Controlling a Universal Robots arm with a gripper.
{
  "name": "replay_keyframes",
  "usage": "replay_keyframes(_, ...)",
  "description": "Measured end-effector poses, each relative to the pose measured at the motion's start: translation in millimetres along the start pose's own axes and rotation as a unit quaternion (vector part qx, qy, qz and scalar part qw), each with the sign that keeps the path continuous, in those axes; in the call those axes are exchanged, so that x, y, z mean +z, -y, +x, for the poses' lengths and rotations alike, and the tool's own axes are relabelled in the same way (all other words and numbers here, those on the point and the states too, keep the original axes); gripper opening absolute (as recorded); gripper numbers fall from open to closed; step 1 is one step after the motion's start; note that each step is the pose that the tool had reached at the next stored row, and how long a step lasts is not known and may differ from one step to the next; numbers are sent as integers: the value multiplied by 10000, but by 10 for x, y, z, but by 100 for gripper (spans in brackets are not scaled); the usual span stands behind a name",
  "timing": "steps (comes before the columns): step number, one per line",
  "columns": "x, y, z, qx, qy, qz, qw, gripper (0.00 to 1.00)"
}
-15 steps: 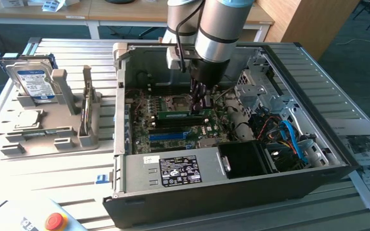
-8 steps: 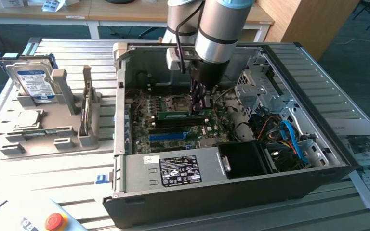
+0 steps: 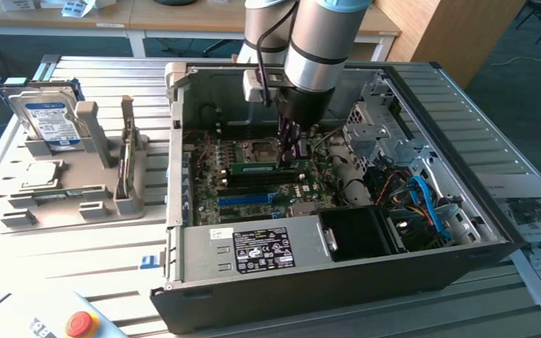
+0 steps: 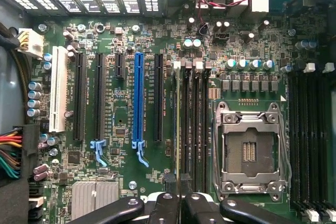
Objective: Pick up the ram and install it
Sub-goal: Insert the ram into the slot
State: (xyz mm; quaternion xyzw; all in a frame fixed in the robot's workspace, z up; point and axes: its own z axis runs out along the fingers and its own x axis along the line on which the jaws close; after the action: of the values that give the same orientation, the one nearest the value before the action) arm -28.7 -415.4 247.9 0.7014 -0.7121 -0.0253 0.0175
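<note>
**Gripping the ram over the motherboard's memory slots**

At the centre of the exterior view, the arm's dark two-fingered gripper [image 3: 290, 159] reaches down into the open black computer case [image 3: 346, 285]. Its fingers are closed on the ram [image 3: 251, 168], a long, thin green circuit-board stick held level and on edge.

The wrist view looks straight down on the green motherboard [image 4: 157, 40]. There the gripper [image 4: 181, 205] pinches the ram [image 4: 178, 129], seen as a thin edge lying along the bank of black memory slots [image 4: 193, 124]. That bank sits between the blue expansion slot [image 4: 138, 98] and the empty silver processor socket [image 4: 251, 148]. Whether the stick's lower edge already touches a slot cannot be told.

At the left of the exterior frame, well apart from the case, a grey holder tray [image 3: 82, 201] carries several other parts. One is a boxy hard drive with a blue-and-white label [image 3: 50, 121], another a square silver processor chip [image 3: 40, 174].

By the look of it, pick-up is done and the work stands at the install step. Seating the stick would call for holding it square along one slot, contact edge down. It would then need an even, straight press, since a tilt could jam it or strain the board.
</note>
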Motion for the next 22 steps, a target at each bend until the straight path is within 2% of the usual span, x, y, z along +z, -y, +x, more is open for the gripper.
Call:
replay_keyframes(6,12,-3,-2,-12,-1,25,10000,12)
replay_keyframes(12,13,-3,-2,-12,0,25,10000,12)
replay_keyframes(16,14,-3,-2,-10,-31,34,10000,12)
replay_keyframes(22,13,-6,-2,-10,-32,34,10000,12)
